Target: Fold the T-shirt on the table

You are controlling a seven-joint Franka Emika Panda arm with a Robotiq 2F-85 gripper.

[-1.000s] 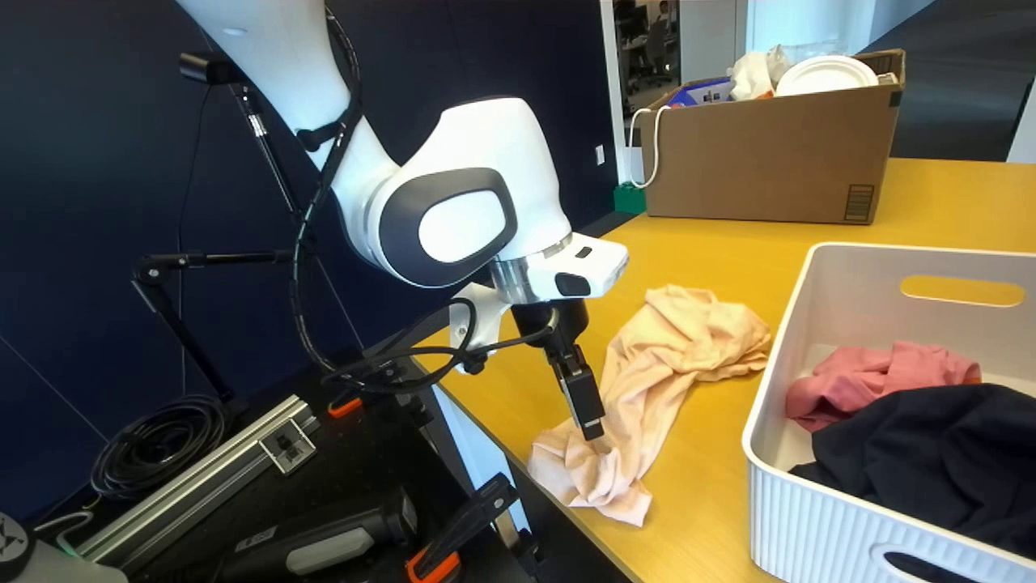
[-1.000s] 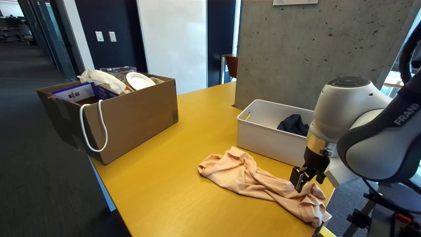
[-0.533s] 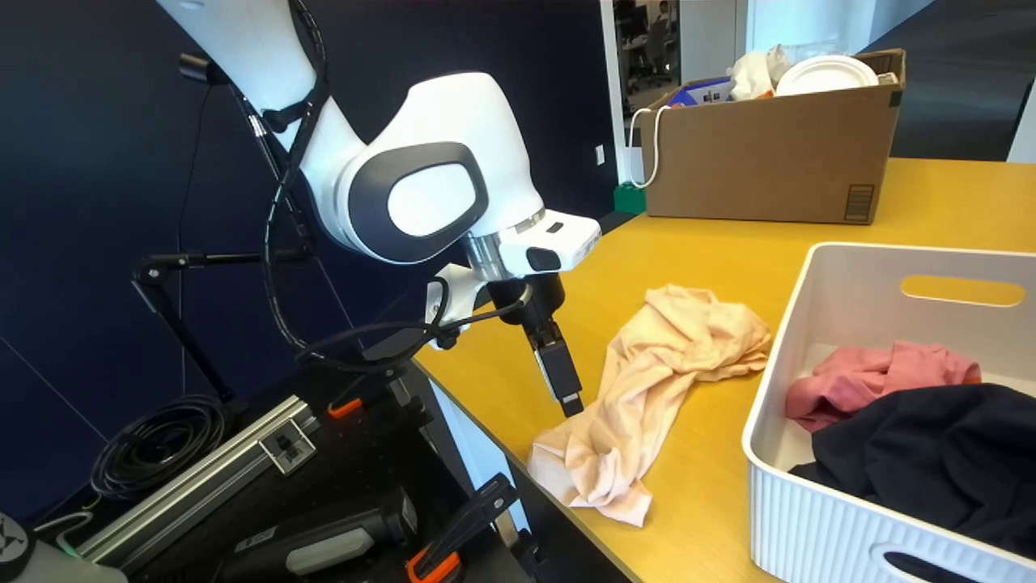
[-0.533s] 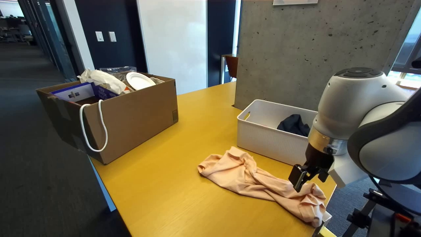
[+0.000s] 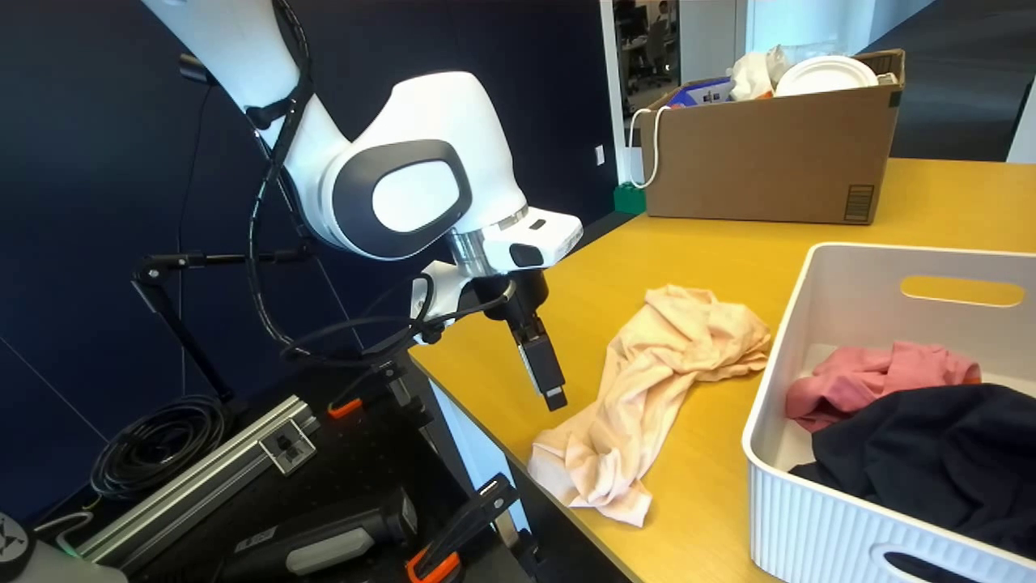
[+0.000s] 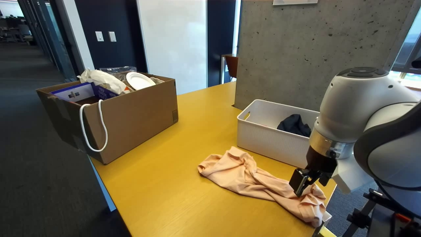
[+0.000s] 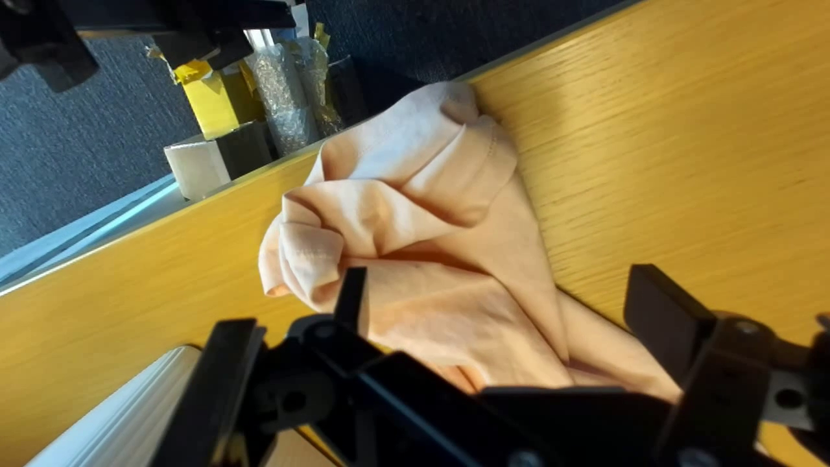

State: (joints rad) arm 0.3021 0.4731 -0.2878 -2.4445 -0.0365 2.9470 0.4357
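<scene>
Table [image 6: 158, 174]: T-shirt [image 6: 260, 182] apparently below gripper [image 7: 499, 295].

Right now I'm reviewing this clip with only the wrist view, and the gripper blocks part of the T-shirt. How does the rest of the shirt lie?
Observer: In both exterior views, the T-shirt runs away from the near table edge and broadens into a crumpled bunch on the table.
Operator: Is the gripper touching the cloth?
Observer: The fingertip seen in an exterior view isn't: yellow tabletop shows between it and the shirt. The other finger I can't judge.
Operator: What does the white basket at my lower left hold?
Observer: A red garment and a dark garment.
</scene>
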